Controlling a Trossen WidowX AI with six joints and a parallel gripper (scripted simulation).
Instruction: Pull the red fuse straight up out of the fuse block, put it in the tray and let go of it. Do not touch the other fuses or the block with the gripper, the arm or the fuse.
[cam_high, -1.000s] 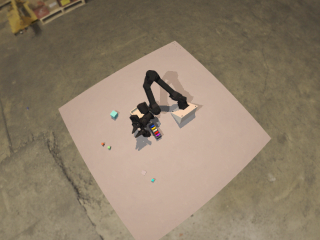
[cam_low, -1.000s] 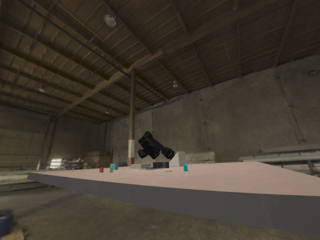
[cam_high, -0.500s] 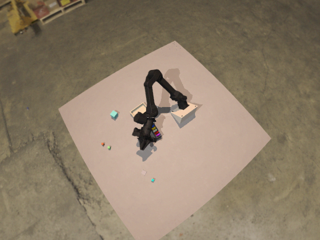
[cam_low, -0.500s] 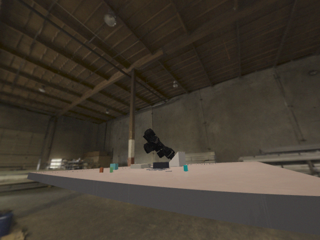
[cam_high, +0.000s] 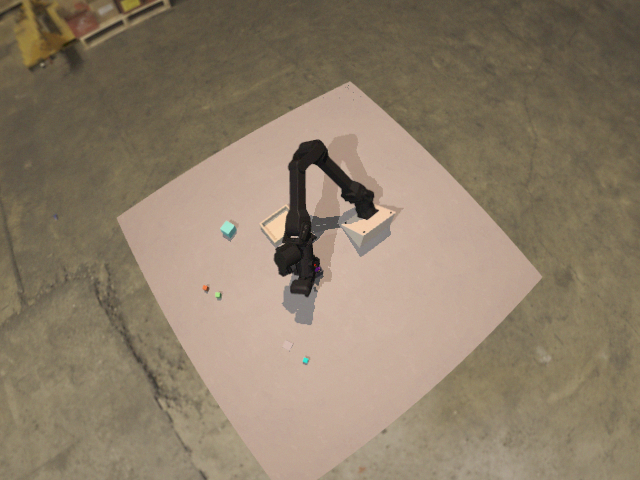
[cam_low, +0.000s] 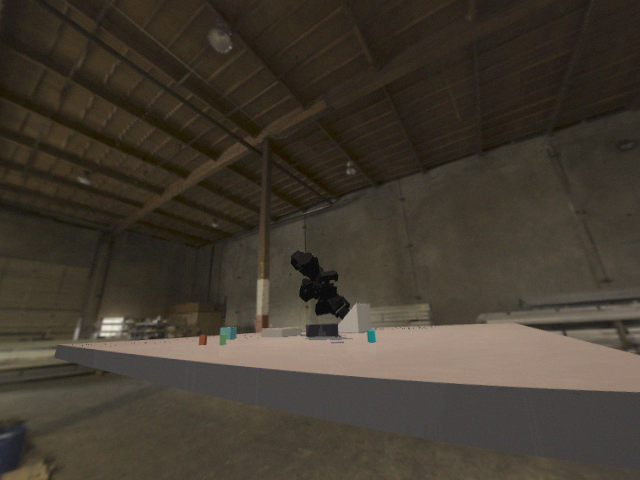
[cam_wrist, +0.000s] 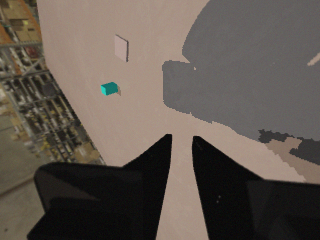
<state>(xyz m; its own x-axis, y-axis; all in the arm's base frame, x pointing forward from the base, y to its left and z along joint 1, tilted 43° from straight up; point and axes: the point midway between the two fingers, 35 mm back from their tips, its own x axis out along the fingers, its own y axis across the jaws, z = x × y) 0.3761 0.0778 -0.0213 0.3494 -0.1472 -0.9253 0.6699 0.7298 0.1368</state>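
Above the fuse block (cam_low: 321, 330), the gripper (cam_wrist: 181, 140) has its jaws narrow, with nothing between them. The red fuse (cam_high: 315, 265) is under the arm, at the block — the gripper should turn downward high, then open before it descends.

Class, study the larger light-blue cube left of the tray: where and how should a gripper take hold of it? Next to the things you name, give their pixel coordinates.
Probably by two opposite upright sides, coming from straight above: the cube (cam_high: 227, 228) (cam_low: 227, 333) sits flat, its top uncovered and no object touching its sides.
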